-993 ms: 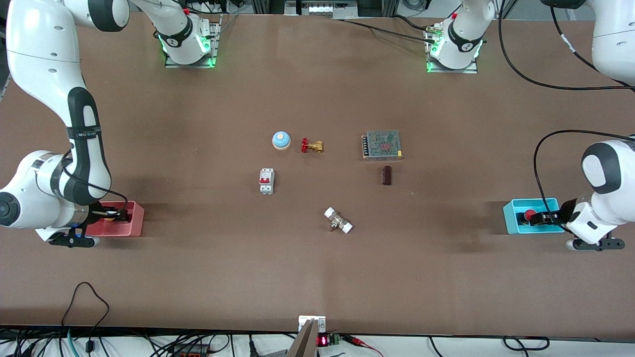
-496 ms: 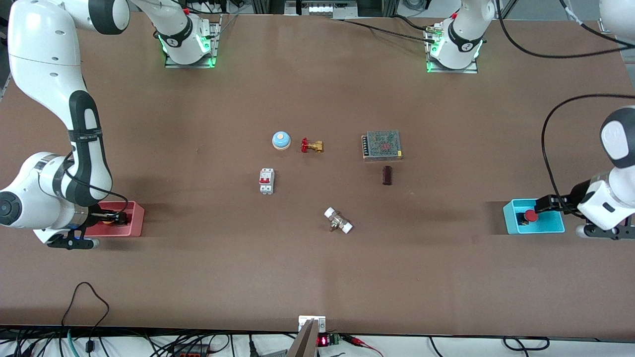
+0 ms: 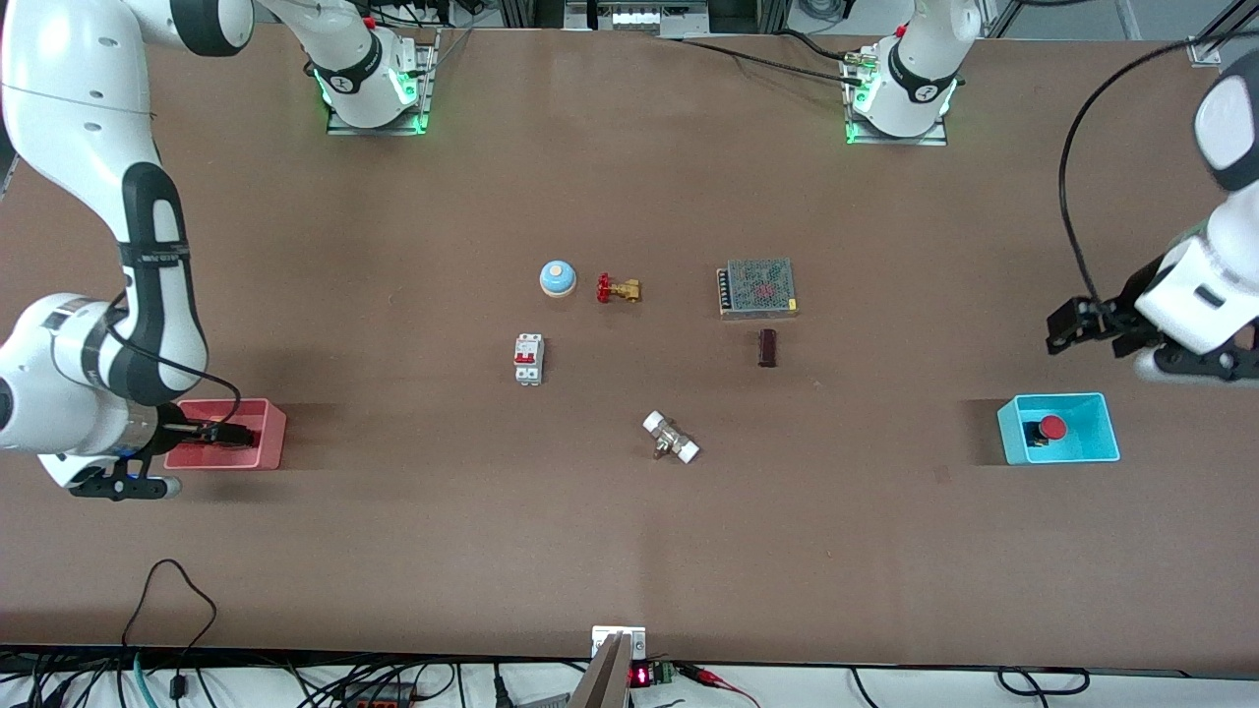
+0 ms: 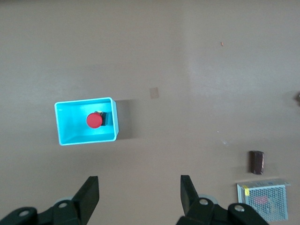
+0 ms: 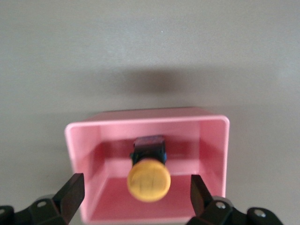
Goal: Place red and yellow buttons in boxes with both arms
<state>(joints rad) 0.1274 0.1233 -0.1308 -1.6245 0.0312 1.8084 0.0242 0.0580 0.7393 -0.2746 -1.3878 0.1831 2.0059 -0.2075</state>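
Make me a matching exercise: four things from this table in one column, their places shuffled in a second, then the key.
1. red button
2. yellow button
3. left end effector
4. circuit breaker

A. in the pink box
B. open, in the air over bare table, above the cyan box in the front view
C. on the table, nearer the front camera than the blue bell
D. in the cyan box

Pairs: 1-D, 2-A, 3-B, 4-C

Right tool (image 3: pixel 228 432) hides yellow button (front view).

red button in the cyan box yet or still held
In the box: the red button sits inside the cyan box, and the left end effector is open, above the table.
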